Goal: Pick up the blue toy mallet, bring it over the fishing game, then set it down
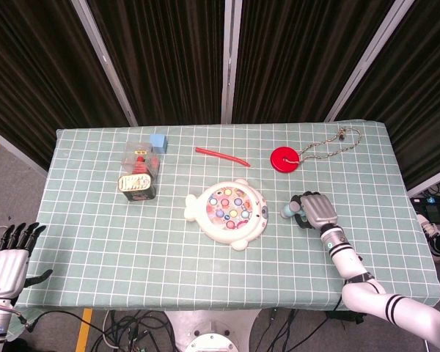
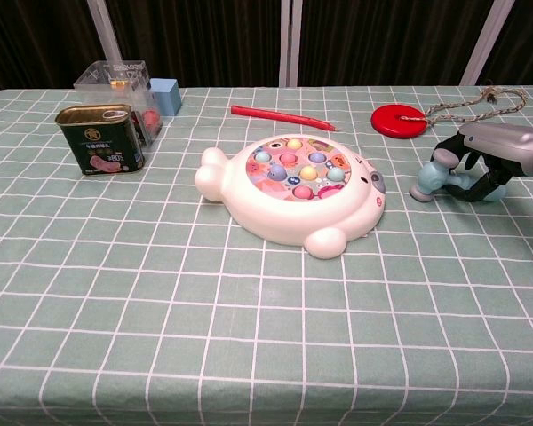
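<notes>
Gripping the blue toy mallet (image 2: 444, 180) by its handle — right hand (image 1: 314, 211) is wrapping it on the desk (image 1: 95, 242), just right of the fishing game (image 2: 289, 188). Firm up before lifting — head is sticking out leftward.

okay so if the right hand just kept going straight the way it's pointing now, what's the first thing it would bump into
Probably the red disc. The right hand, wrapped around the blue toy mallet, points toward the table's back, a little leftward, and the red disc's near edge is the next thing along that line. Nothing lies between them, though the exact heading is hard to judge.
</notes>
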Tool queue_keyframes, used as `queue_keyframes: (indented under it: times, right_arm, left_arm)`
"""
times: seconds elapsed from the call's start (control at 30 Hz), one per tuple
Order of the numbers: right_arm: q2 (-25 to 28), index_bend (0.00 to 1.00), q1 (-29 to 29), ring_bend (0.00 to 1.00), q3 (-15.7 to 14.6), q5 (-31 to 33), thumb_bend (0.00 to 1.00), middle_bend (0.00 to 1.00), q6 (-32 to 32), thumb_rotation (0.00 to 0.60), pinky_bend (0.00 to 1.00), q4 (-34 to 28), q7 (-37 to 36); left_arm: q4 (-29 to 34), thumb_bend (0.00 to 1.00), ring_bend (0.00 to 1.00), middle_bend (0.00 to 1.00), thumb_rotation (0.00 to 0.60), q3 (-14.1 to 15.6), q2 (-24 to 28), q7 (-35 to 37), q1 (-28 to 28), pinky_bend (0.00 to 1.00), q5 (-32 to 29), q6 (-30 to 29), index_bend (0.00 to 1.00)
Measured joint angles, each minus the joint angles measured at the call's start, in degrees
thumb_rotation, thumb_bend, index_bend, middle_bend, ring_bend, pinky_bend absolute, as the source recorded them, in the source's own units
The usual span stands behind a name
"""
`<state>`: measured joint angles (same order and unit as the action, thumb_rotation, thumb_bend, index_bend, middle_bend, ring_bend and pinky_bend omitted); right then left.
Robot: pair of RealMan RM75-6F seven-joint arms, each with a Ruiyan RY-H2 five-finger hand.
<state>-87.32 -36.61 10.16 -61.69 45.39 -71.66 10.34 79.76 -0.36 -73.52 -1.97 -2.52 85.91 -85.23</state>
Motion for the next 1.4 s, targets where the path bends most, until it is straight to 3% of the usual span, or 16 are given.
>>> queue_keyframes:
  times: [0.4,0.7,0.9,1.07,1.4]
  right_arm:
    - [0.5,0.47,0.4,0.30,-0.6,0.0,0.41,0.47,1.4,0.600,0.27,-0.7,-0.2]
    - [0.7,0.57,0.4,0.35,-0.9,-0.1,0.42,0.52,2.0,0.600,0.29,-0.6,-0.2]
    - [1.4,0.66,0.2,0.43,-1.0,-0.7,0.52,0.58,2.3,0.600,0.35,-1.0,0.0]
    - [2.4,0.69,0.0,0.48,-1.1,-1.6,0.64,0.62,2.2,0.600,0.48,-1.7,-0.2]
    - [6.8,0.69,-1.7,0.51,-0.3,-4.2,0.67,0.63,1.7,0.600,0.53,-6.3,-0.9]
  left_arm:
    - [-0.4,0.06,0.05,0.10,0.600,0.1,-0.2,0.3,0.0,0.02,-0.1,0.4,0.13]
    - [-0.6,0.06,0.05,0.10,0.600,0.1,-0.3,0.2,-0.1,0.02,-0.3,0.8,0.13]
    - [-0.4,0.06,0.05,0.10,0.600,0.1,-0.2,0.0,-0.2,0.02,-0.4,0.9,0.13]
    - [-0.3,0.06,0.05,0.10,0.600,0.2,-0.1,-0.1,-0.1,0.02,-0.3,0.8,0.13]
    - [0.2,0.06,0.05,0.10,0.600,0.1,0.2,-0.5,0.1,0.02,-0.3,0.5,0.13]
